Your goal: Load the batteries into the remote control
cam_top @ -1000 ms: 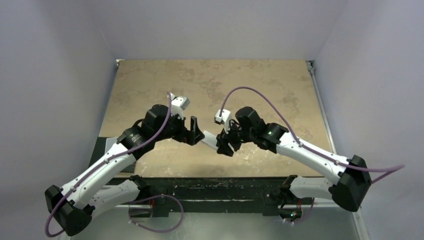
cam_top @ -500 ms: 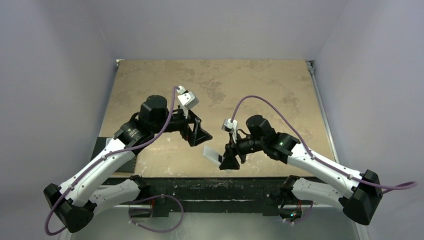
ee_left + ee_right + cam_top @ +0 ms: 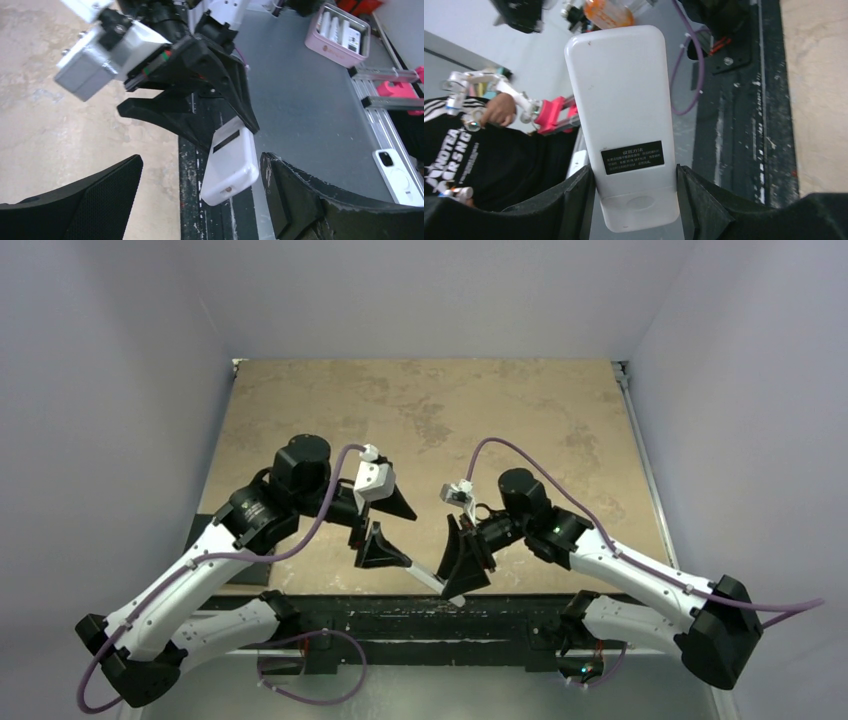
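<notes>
White rectangular plastic remote control [image 3: 624, 110] is clamped at its lower end by the right tool [image 3: 461, 562] alone, plain back and black label facing the wrist camera. Half a second ago it hung lower over the tan desk [image 3: 450, 410]; it has since risen toward the near edge. The left tool [image 3: 200, 162], then off to one side, has swung back and gapes wide about the free end. No batteries show and the back looks closed, so loading seems not yet begun.
</notes>
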